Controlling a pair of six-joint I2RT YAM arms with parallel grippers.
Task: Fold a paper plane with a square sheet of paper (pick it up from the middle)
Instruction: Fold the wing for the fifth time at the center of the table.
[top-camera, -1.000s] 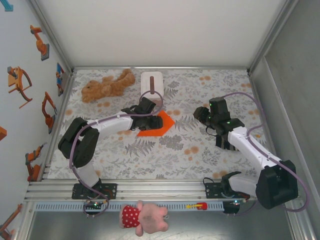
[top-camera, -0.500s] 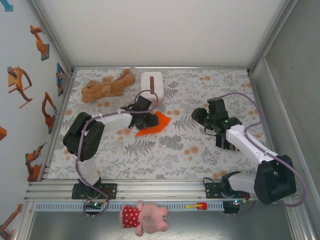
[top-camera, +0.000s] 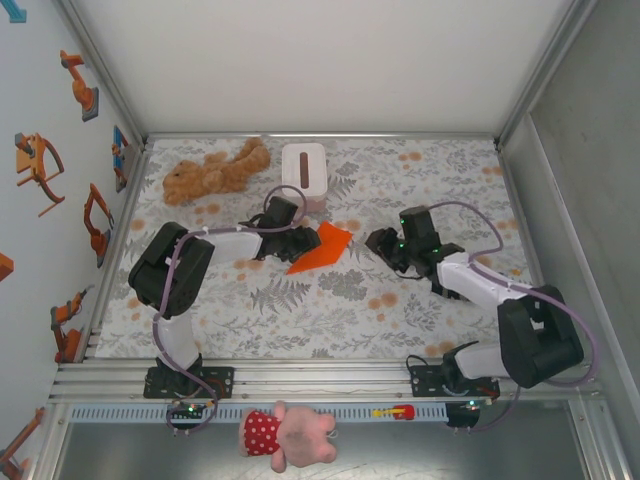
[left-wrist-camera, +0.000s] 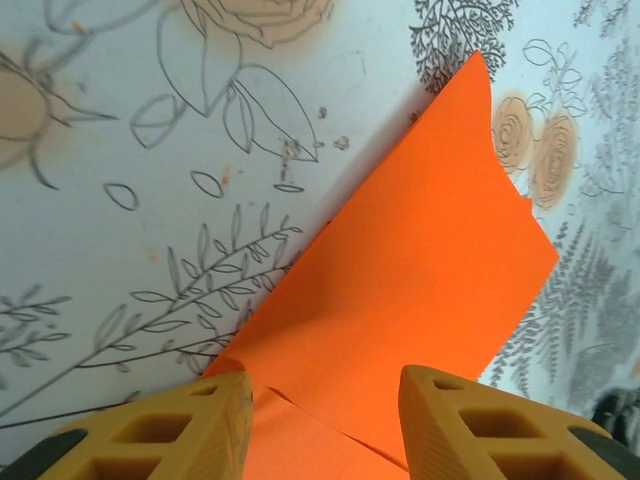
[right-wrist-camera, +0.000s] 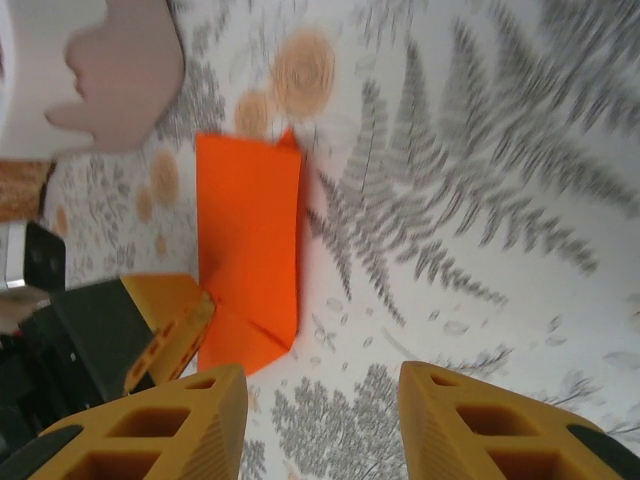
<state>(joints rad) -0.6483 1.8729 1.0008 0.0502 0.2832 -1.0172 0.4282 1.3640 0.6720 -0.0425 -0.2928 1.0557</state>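
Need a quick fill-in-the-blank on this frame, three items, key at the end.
1. The folded thin paper sheet is ___ in colour.
2. The white rectangular tissue box stands to the ___ of the brown plush teddy bear.
3. The left gripper has the ___ between its open fingers.
Missing: orange; right; paper.

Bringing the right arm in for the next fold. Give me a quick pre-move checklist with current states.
1. Orange sheet lies on the table between the arms: ok.
2. Left gripper pinching the sheet: not ok, jaws stand apart over its edge.
3. Right gripper open: ok.
4. Right gripper apart from the sheet: ok.
5. Tissue box out of the way: ok.
6. Existing crease pressed sharp: cannot tell.
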